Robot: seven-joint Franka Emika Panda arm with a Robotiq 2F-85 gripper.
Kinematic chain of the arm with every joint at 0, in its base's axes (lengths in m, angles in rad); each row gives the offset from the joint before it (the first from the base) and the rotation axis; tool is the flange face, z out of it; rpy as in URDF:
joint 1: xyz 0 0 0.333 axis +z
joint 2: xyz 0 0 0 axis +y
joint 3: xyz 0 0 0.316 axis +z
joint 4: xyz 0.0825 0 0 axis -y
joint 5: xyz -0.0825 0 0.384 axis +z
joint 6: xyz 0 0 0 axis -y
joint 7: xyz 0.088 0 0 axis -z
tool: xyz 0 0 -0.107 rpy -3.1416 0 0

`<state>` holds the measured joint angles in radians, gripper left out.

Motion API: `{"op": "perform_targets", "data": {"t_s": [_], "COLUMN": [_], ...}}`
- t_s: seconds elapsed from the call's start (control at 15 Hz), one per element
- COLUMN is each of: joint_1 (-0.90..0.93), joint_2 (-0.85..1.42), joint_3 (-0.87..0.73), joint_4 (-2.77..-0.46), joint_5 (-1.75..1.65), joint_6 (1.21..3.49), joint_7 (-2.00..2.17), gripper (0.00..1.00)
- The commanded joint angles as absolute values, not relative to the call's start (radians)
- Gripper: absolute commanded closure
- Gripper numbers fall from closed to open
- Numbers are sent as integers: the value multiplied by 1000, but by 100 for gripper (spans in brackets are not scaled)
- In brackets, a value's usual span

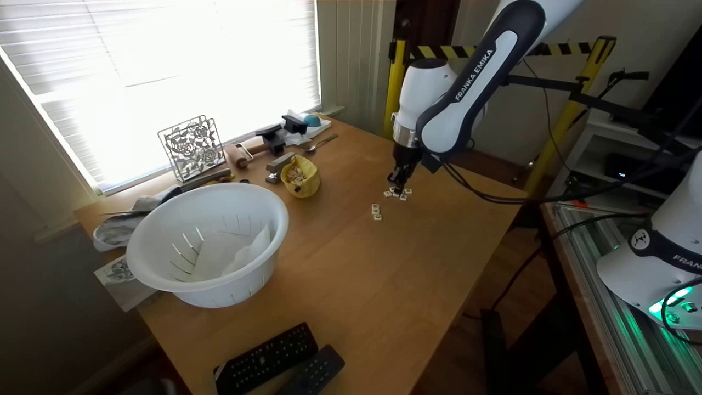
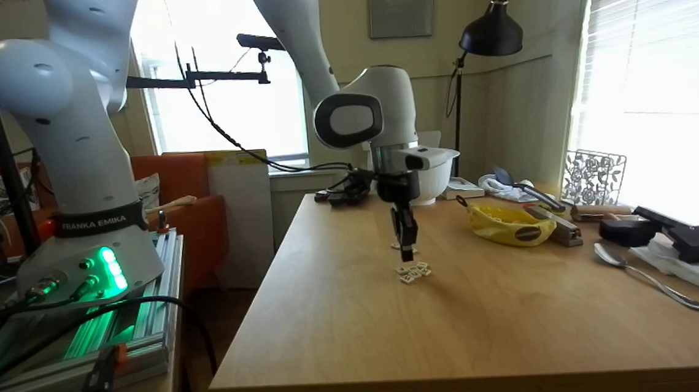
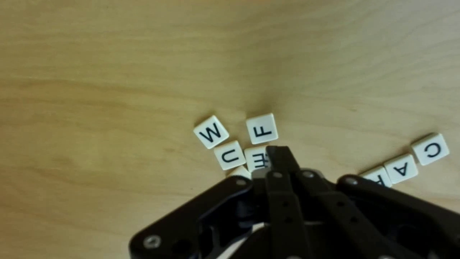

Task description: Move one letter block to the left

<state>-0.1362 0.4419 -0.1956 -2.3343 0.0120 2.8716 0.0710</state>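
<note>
Several cream-white letter blocks lie in a loose cluster on the wooden table. In the wrist view they include W (image 3: 211, 132), F (image 3: 262, 128), U (image 3: 230, 155) and E (image 3: 256, 158); another block (image 3: 240, 172) is mostly hidden. Three more, C (image 3: 430, 149), A (image 3: 401, 168) and a partly covered one (image 3: 376, 177), form a row at the right. The cluster also shows in both exterior views (image 1: 404, 197) (image 2: 413, 272). My gripper (image 3: 279, 158) is shut with nothing seen in it. Its tip (image 2: 407, 257) is just above the cluster and covers part of the E block.
A white bowl (image 1: 203, 192), a yellow pouch (image 1: 301, 178), a stapler (image 2: 557, 226) and a spoon (image 2: 644, 277) stand or lie on the table (image 2: 458, 336). Black remotes (image 1: 269, 356) lie near a table edge. A metal napkin holder (image 1: 192, 147) stands by the window.
</note>
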Motion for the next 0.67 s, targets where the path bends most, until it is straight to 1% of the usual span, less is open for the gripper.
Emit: {"op": "perform_targets", "data": {"t_s": [0.0, 0.6], "joint_1": [-159, -190], "joint_2": [472, 507], "joint_3": [-182, -165], "joint_4": [-2312, -2289], "joint_5": [16, 29], "joint_6": [2899, 2923], "joint_7": [46, 40], "gripper": [100, 100]}}
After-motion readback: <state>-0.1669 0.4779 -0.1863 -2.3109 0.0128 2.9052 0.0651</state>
